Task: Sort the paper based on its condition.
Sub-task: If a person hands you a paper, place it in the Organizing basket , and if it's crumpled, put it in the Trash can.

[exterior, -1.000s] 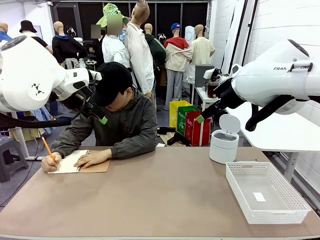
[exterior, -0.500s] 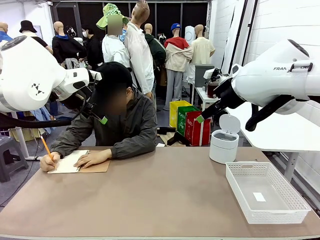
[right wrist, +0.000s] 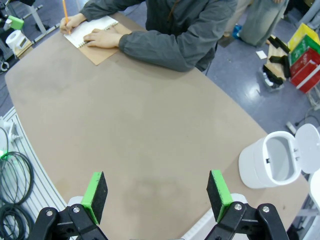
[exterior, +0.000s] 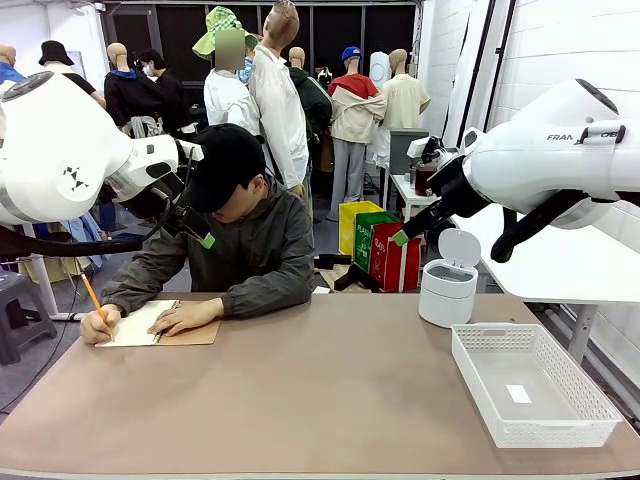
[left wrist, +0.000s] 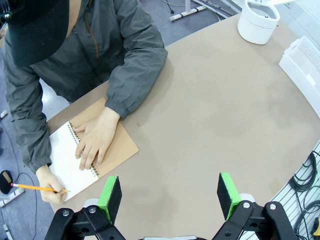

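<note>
Beyond the right gripper's fingers (right wrist: 95, 196) we see a brown table (right wrist: 140, 130), then glossy grey floor (right wrist: 240, 90). A white brick wall (exterior: 560, 50) bounds the room.

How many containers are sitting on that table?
2: a white bin, lid open, at the far right; a white basket nearer the robot, also right.

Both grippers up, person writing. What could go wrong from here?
1. A person's hand lies flat on the open spiral-bound notebook with brown kraft cover, the other writes with an orange pencil; the open left gripper reaching in now could strike them.
2. The white page is spiral-bound; pulling it might tear it.
</note>
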Controlling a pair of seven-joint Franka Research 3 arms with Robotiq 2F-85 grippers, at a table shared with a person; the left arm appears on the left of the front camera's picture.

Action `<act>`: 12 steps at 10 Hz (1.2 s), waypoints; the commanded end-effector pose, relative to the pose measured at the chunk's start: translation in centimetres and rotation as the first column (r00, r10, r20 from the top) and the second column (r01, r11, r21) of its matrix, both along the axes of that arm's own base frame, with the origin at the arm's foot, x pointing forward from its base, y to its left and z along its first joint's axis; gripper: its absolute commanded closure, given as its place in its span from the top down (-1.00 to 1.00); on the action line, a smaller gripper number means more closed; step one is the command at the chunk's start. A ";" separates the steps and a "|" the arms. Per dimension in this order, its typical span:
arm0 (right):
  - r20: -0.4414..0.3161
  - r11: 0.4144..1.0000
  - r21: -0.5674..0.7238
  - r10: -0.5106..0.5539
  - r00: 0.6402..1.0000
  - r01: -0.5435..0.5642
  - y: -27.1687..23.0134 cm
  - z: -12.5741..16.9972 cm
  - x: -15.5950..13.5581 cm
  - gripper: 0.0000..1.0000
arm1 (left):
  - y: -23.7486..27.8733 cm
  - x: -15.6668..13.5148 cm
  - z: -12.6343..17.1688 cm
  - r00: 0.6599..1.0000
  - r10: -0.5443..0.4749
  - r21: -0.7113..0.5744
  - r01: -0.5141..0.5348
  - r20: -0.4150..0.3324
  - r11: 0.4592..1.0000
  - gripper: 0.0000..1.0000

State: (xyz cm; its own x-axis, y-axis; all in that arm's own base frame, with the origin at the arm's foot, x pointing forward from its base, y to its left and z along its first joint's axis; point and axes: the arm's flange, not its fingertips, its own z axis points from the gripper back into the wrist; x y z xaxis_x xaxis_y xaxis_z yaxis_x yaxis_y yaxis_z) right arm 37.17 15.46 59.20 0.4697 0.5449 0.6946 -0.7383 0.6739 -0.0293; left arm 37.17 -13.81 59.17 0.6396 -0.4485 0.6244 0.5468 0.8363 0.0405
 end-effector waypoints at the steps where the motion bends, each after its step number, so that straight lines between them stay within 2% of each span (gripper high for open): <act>1: -0.002 1.000 0.003 0.003 1.000 -0.003 0.0 0.0 0.0 1.00 | 0.1 0.0 0.2 1.000 0.001 -0.002 -0.001 0.003 1.000 1.00; 12: -0.002 1.000 0.003 0.003 1.000 -0.003 0.0 0.0 0.0 1.00 | 0.1 0.0 0.2 1.000 0.001 -0.002 -0.001 0.003 1.000 1.00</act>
